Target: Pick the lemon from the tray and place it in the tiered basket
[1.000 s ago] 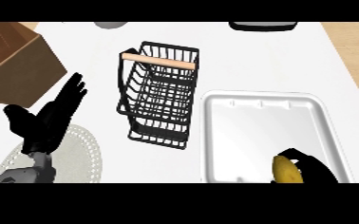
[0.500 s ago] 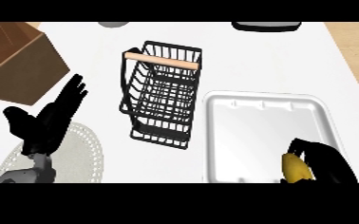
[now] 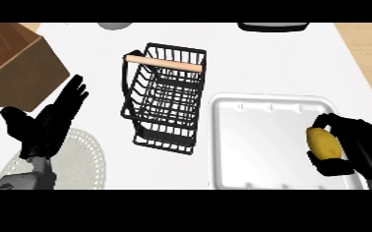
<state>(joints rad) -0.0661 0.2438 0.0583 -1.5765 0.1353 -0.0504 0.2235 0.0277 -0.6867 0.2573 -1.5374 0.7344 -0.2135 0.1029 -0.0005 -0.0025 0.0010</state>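
On the white counter, the right hand curls round the lemon over the tray.

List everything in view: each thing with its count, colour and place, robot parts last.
lemon: one, yellow, in the right hand at the tray's right edge
tray: one, white, on the counter at lower right
tiered basket: one, black wire with a wooden handle, centre of the counter, left of the tray
box: one, brown, far left, cut off by the view's edge
round mat: one, white and patterned, lower left under the left forearm
grey object: one, top edge, mostly cut off
dark object: one, top edge right of centre, mostly cut off
counter: one, white
left hand: one, black, open, fingers up, at left
right hand: one, black, curled round the lemon
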